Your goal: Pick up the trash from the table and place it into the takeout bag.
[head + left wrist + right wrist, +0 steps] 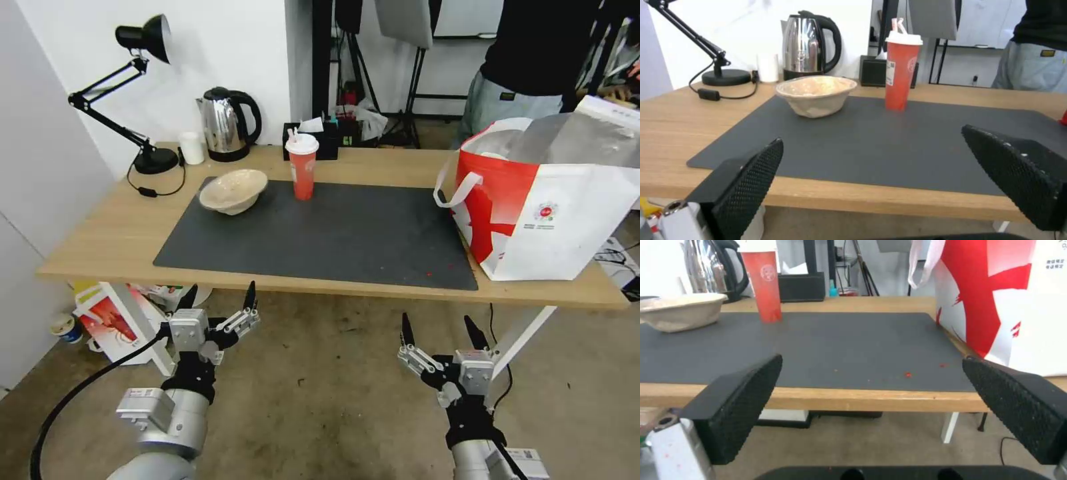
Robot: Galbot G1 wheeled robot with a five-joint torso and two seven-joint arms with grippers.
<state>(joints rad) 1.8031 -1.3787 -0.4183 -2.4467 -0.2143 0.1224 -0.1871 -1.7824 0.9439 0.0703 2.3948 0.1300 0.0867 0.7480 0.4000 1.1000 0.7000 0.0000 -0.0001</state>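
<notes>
The beige bowl point(233, 191) sits tilted on the far left of the dark mat point(333, 233), with the red cup point(302, 167) upright just to its right. The takeout bag point(547, 200) stands open at the table's point(100, 233) right end. Both pieces lie far and left of the right gripper point(440, 330). The left gripper point(219, 297) is nearer, below the near edge. Both grippers are spread wide and empty.

The bag point(553, 220) is cut off at the right edge, its inside mostly hidden behind its wall.
</notes>
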